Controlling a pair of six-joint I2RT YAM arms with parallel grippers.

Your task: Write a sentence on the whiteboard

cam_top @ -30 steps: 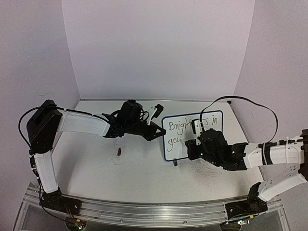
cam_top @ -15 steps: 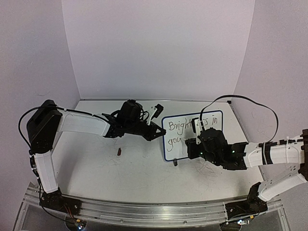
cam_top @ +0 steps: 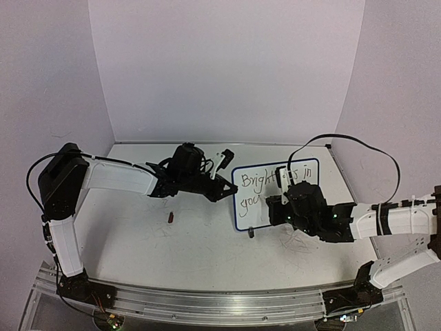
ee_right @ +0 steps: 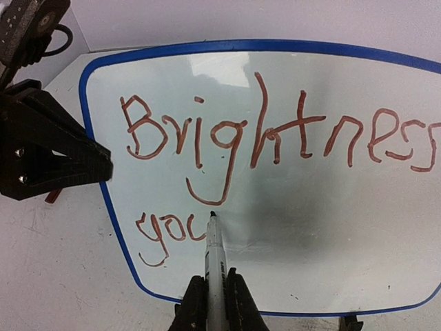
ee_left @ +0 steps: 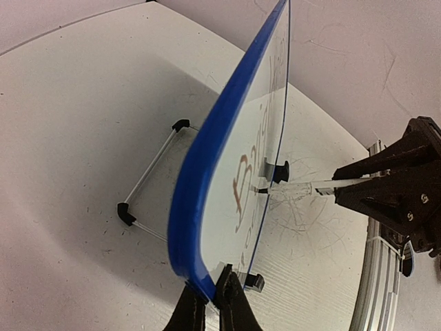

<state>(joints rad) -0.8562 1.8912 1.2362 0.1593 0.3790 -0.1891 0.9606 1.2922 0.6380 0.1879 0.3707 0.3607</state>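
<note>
my left pincer (ee_left: pixel 219 288): clamped on the whiteboard (ee_left: pixel 207 158) frame
my right pincer (ee_right: pixel 215 286): clamped on the marker (ee_right: pixel 213 248), tip at the sentence (ee_right: pixel 275 134)

A small rectangular whiteboard (cam_top: pixel 244 215) with a thin blue rounded-corner frame stands nearly upright on the white table (cam_top: pixel 193 241), right of centre. It is propped on small black feet and a wire stand behind. Its handwritten reddish-brown sentence (ee_right: pixel 275 134) reads "Brightness in" on top. The line below holds only a few letters.

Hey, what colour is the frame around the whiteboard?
The frame is blue, best seen in the left wrist view.
</note>
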